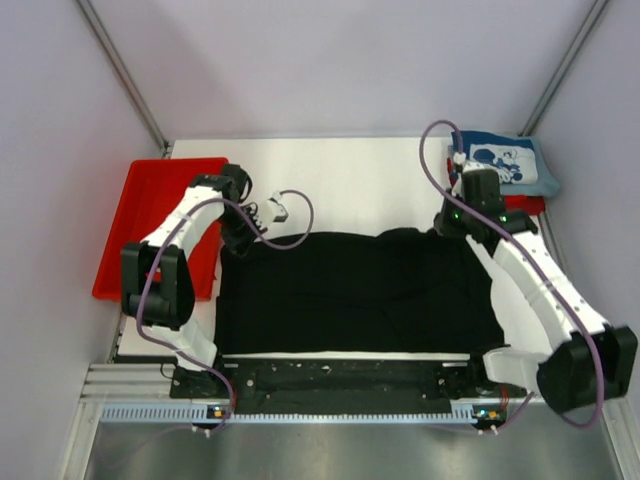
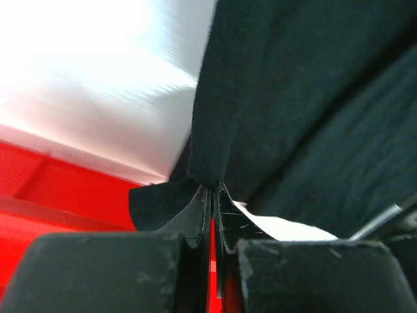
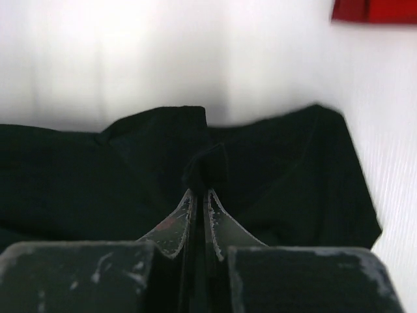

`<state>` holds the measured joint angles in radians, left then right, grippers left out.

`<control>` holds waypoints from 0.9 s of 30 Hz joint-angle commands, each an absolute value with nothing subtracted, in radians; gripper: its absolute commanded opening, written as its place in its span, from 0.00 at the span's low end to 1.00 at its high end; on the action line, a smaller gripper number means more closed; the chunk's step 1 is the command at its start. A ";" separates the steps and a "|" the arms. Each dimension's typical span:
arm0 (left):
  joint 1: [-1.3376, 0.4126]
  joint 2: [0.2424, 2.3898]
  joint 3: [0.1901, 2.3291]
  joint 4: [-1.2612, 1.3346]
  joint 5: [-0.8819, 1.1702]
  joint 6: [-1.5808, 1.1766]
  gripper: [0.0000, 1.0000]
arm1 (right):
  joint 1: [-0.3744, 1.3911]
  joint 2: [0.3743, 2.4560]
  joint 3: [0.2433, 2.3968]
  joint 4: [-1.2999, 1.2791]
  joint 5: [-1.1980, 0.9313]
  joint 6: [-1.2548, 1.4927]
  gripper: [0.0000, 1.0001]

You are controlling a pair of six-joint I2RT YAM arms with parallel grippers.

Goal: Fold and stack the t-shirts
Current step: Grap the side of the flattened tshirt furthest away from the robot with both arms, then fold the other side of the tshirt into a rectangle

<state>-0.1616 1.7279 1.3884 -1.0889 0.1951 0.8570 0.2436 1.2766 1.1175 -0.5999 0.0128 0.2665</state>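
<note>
The large black t-shirt (image 1: pixel 350 290) lies spread across the middle of the white table. My left gripper (image 1: pixel 238 240) is shut on its far left corner, and the left wrist view shows black cloth (image 2: pixel 273 104) pinched between the jaws (image 2: pixel 214 189). My right gripper (image 1: pixel 447 222) is shut on the far right corner, with a fold of black cloth (image 3: pixel 205 166) at the fingertips (image 3: pixel 199 192). The folded blue t-shirt (image 1: pixel 505 165) with white cartoon print lies at the far right. A red shirt edge (image 1: pixel 525 206) shows under it.
A red plastic tray (image 1: pixel 150 225) sits at the left edge of the table, close beside my left arm, and shows in the left wrist view (image 2: pixel 58 195). Grey walls and metal posts close in the back and sides.
</note>
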 commanded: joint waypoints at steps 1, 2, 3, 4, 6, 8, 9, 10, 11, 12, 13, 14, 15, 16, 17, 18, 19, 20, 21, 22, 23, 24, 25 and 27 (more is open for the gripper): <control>-0.166 1.642 1.249 -1.169 0.229 0.893 0.00 | 0.238 1.079 0.945 -0.693 0.009 0.373 0.00; -0.166 1.628 1.214 -1.170 0.230 0.899 0.00 | 0.235 1.034 0.910 -0.713 0.009 0.397 0.00; -0.167 1.618 1.183 -1.169 0.235 0.900 0.00 | 0.233 0.999 0.869 -0.725 0.003 0.429 0.00; -0.170 1.614 1.151 -1.167 0.236 0.899 0.00 | 0.233 0.961 0.833 -0.729 0.005 0.452 0.00; -0.179 1.612 1.108 -1.167 0.235 0.891 0.00 | 0.235 0.902 0.761 -0.736 -0.044 0.498 0.00; -0.179 1.609 1.072 -1.158 0.230 0.891 0.00 | 0.230 0.852 0.718 -0.745 -0.043 0.535 0.00; -0.179 1.603 1.062 -1.146 0.224 0.891 0.00 | 0.229 0.830 0.706 -0.744 -0.037 0.555 0.00; -0.179 1.603 1.054 -1.137 0.216 0.890 0.00 | 0.229 0.816 0.703 -0.747 -0.034 0.577 0.00; -0.179 1.608 1.054 -1.126 0.212 0.885 0.00 | 0.226 0.810 0.700 -0.749 -0.032 0.595 0.00; -0.181 1.615 1.057 -1.124 0.209 0.879 0.00 | 0.224 0.805 0.696 -0.752 -0.026 0.610 0.00; -0.181 1.621 1.060 -1.123 0.209 0.874 0.00 | 0.224 0.799 0.692 -0.762 -0.012 0.629 0.00; -0.183 1.626 1.061 -1.121 0.210 0.873 0.00 | 0.222 0.795 0.684 -0.770 -0.006 0.646 0.00; -0.184 1.626 1.058 -1.121 0.212 0.871 0.00 | 0.219 0.784 0.674 -0.778 -0.006 0.669 0.00; -0.187 1.625 1.055 -1.120 0.210 0.874 0.00 | 0.218 0.773 0.666 -0.790 -0.008 0.689 0.00; -0.189 1.618 1.049 -1.118 0.207 0.879 0.00 | 0.215 0.755 0.660 -0.799 -0.006 0.708 0.00; -0.189 1.611 1.043 -1.115 0.203 0.885 0.00 | 0.210 0.726 0.651 -0.811 -0.005 0.735 0.00; -0.189 1.600 1.034 -1.114 0.198 0.890 0.04 | 0.207 0.701 0.638 -0.821 0.018 0.764 0.00; -0.189 1.594 1.028 -1.114 0.193 0.897 0.11 | 0.203 0.674 0.624 -0.830 0.029 0.788 0.00; -0.189 1.589 1.023 -1.123 0.190 0.903 0.19 | 0.199 0.648 0.609 -0.839 0.038 0.823 0.01; -0.189 1.586 1.023 -1.141 0.192 0.914 0.26 | 0.193 0.622 0.595 -0.848 0.046 0.854 0.06; -0.189 1.585 1.026 -1.163 0.196 0.926 0.30 | 0.192 0.594 0.583 -0.865 0.060 0.894 0.20; -0.189 1.575 1.032 -1.196 0.205 0.939 0.33 | 0.189 0.574 0.577 -0.885 0.078 0.932 0.35; -0.189 1.562 1.046 -1.233 0.218 0.957 0.39 | 0.189 0.548 0.577 -0.906 0.099 0.955 0.46; -0.189 1.528 1.074 -1.326 0.259 1.001 0.58 | 0.189 0.517 0.595 -0.942 0.175 0.986 0.55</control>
<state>-0.1856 1.6165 1.0317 -1.1522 0.1963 0.9146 0.1993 0.5777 0.5770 -0.8700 0.0463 0.8532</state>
